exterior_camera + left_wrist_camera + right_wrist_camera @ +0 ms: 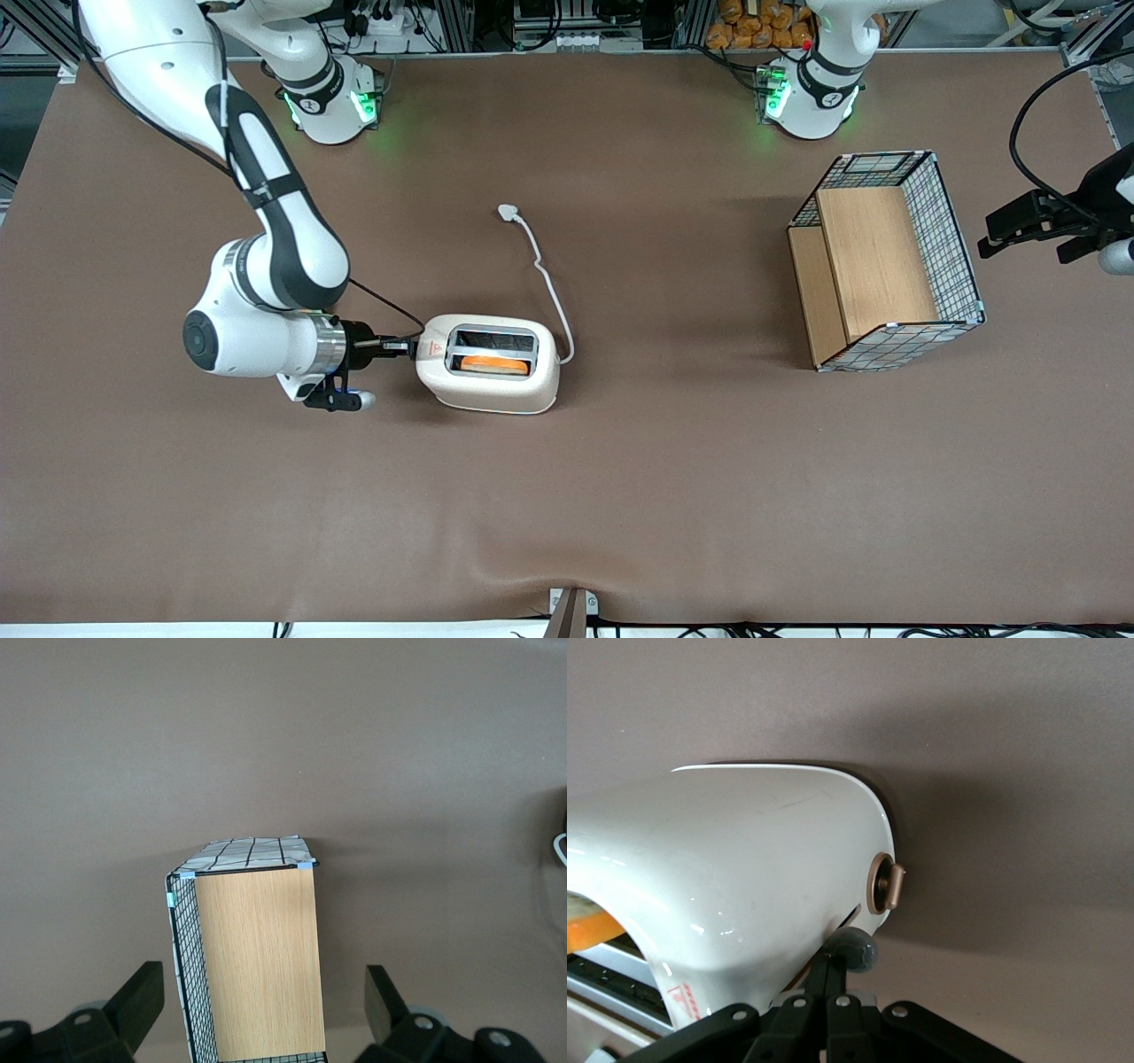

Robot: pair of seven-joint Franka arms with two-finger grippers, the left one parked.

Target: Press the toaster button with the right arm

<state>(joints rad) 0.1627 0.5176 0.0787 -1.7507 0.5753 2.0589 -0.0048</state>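
Hand (849, 958), fingers together, tip against the toaster (489, 361) end wall on the counter (620, 496). Toaster button (888, 885) just beside the tip, apparently untouched; short sideways shift needed.

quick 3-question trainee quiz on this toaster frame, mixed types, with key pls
1. True or false: the gripper is at the end of the toaster that bears the red sticker.
2. What lies in the toaster slot nearer the front camera? A) something orange B) nothing C) a plug
3. Fill in: the toaster's cord ends in a plug lying ___ on the table, connected to nothing.

Key: 1 true; 2 A; 3 loose
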